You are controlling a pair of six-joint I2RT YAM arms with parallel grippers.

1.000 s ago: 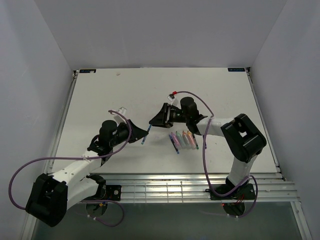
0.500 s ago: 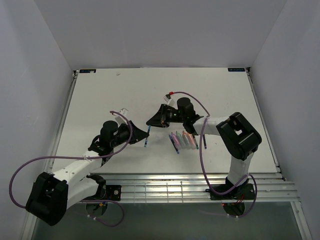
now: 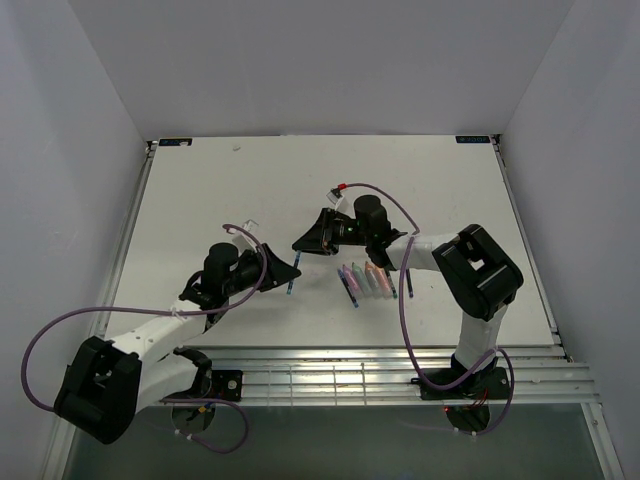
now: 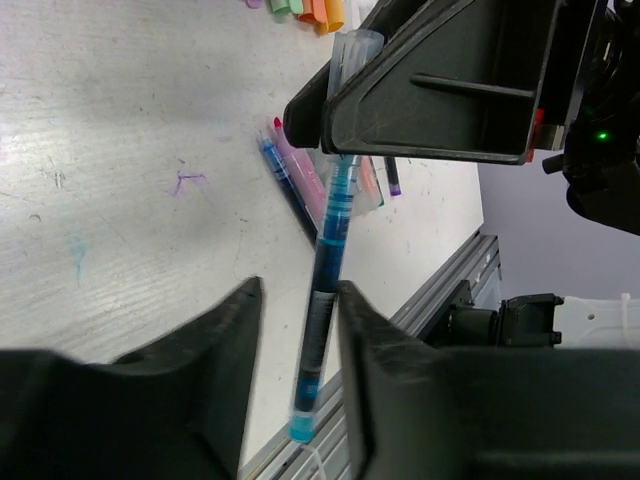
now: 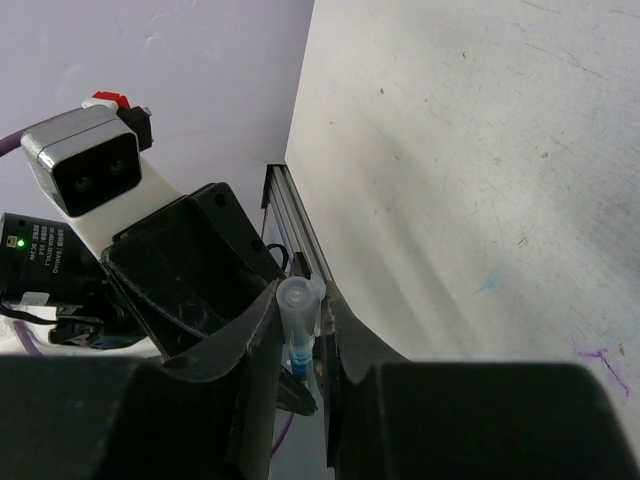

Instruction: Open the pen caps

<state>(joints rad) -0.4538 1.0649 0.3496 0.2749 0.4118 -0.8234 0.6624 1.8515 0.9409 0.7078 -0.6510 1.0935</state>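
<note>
We're mid-step on the slim blue pen [image 4: 325, 270], held up off the bench [image 3: 200, 200] between the two arms, near the row of pastel markers [image 3: 368, 277]. Right gripper [image 3: 298, 246] fingers are clenched on its clear cap [image 5: 298, 296]. Left gripper [image 4: 298, 305] fingers straddle the barrel but aren't clamped: a gap shows on one side, and the other side looks approx. touching. Next, in our view: close the left fingers on the barrel, then pull the arms apart along the pen's axis w/o sideways bend. Risk: the barrel slips if the left grip is weak.
</note>
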